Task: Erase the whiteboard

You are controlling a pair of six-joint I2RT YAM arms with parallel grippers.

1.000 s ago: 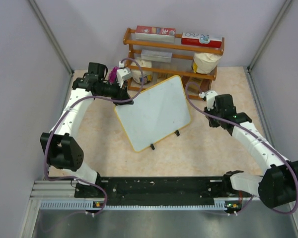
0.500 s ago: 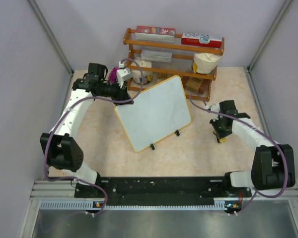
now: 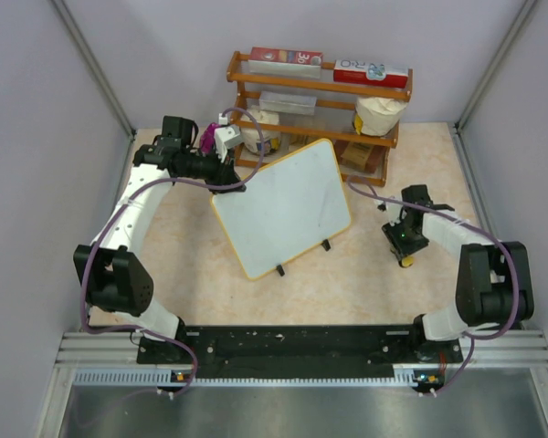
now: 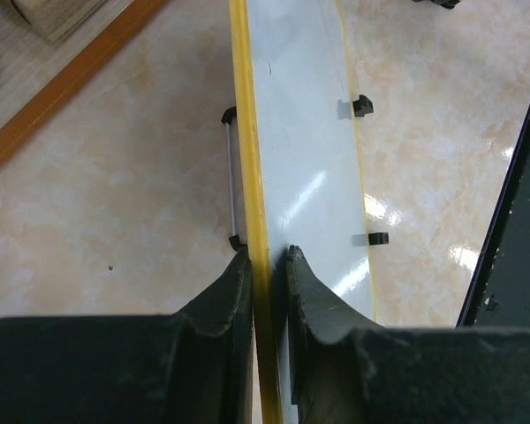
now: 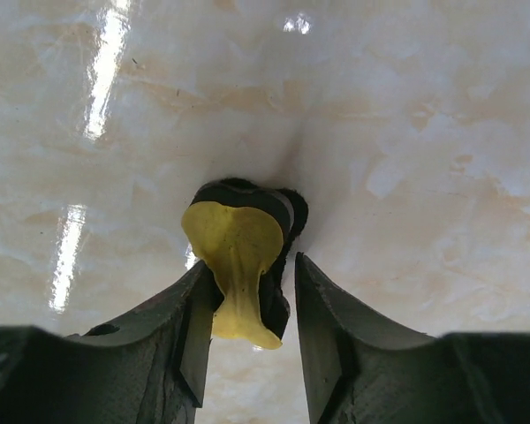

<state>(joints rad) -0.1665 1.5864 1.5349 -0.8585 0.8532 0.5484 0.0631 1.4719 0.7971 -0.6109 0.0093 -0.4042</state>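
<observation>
the whiteboard (image 3: 283, 208) sits in the middle of the overhead frame, turned at a slant, its two black feet (image 3: 280, 270) towards the lower edge. its white face shows no writing from above. the left wrist view shows only glare and a tiny speck, so the wiping looks done or very nearly done. at the board's upper left edge, the left gripper (image 4: 269, 256) has its fingers (image 4: 225, 300) pinched shut on the yellow frame, steadying it. at the right of the overhead frame, well apart from the board, the right gripper (image 5: 252, 269) points down at the table (image 3: 365, 274). its jaws are parted around a small yellow-and-black eraser (image 5: 238, 238), one finger touching it and the other showing a gap. whether it is taking the eraser or setting it down i cannot tell. a wooden rack (image 3: 320, 87) stands behind the board.
</observation>
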